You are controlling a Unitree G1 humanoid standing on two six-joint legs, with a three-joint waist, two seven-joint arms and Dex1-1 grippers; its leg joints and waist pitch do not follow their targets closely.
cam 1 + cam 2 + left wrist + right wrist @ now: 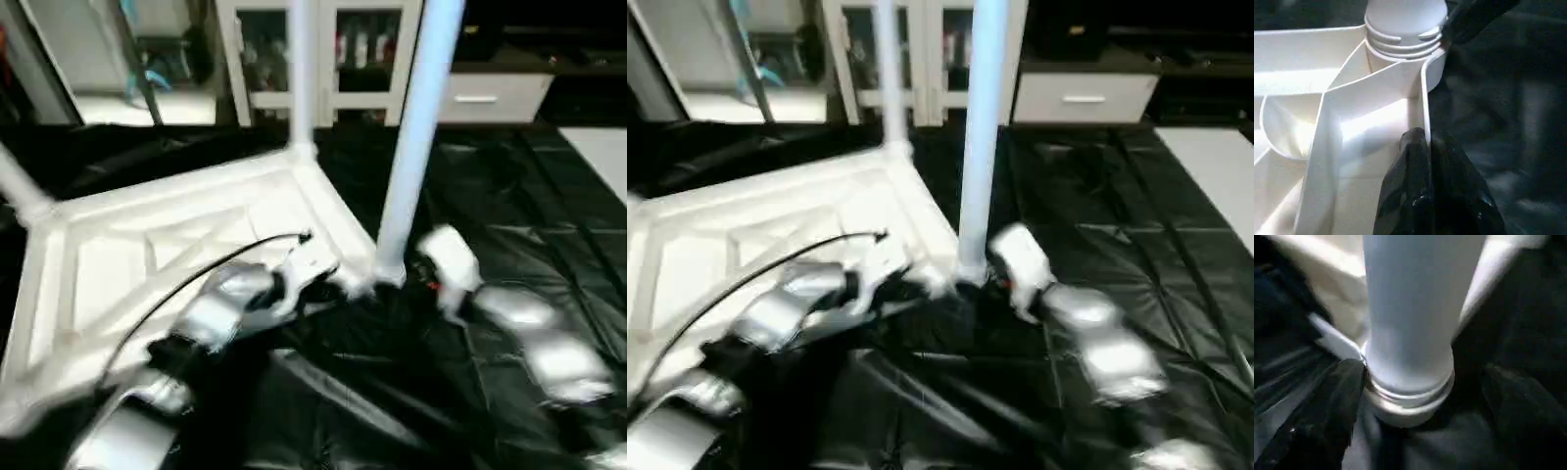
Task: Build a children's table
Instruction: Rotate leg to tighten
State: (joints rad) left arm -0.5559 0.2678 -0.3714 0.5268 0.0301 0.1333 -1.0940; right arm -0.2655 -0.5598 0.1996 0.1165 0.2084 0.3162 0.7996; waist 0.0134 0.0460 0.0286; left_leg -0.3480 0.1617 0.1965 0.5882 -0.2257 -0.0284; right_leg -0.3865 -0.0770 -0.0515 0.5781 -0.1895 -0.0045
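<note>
Screwing the long white tube leg (416, 137) squarely mattered: my left tool (1426, 142) pinched the white ribbed plastic tabletop (147, 245) rim at lower centre; my right tool (1415, 401) stood spread around the leg base, gripping nothing.

A home room (white glass-door cabinet (323, 59), drawer unit (490, 96)).

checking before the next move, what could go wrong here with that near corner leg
1. The near leg shows threads above its socket, so it may not be fully seated and could loosen or tip.
2. The right gripper has its fingers apart on either side of the leg, not clamped, so nothing steadies it.
3. The left gripper pinches only the tabletop rim wall; a slip there could let the top shift.
</note>
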